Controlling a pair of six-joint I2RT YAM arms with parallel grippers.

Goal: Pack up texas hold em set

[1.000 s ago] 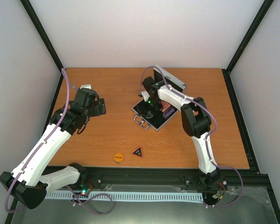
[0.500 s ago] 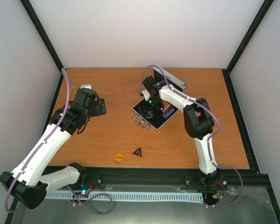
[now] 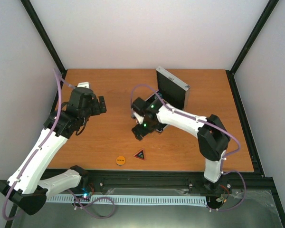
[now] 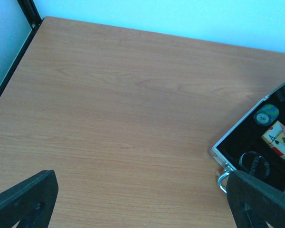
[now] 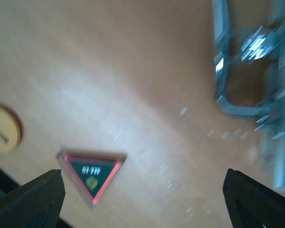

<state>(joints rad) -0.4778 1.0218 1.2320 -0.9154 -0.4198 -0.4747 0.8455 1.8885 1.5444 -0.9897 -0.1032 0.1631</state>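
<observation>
From above: seeing case (image 3: 172,88) lying open mid-table, orange disc (image 3: 120,160) and triangle (image 3: 139,154) lying near the front edge.
Left wrist: showing left gripper (image 4: 142,194) gaping wide, empty, left of case.
Right wrist: showing right gripper (image 5: 142,199) gaping, empty, near triangle.

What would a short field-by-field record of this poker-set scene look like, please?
case: open on the table, lid upright, metal handle at its near edge
inside case: card pack, chip, clear disc
outside case: orange disc and triangle, side by side near the table's front edge, not touching
left fingers: open, empty, over bare table left of the case
right fingers: open, empty, between handle and triangle
</observation>
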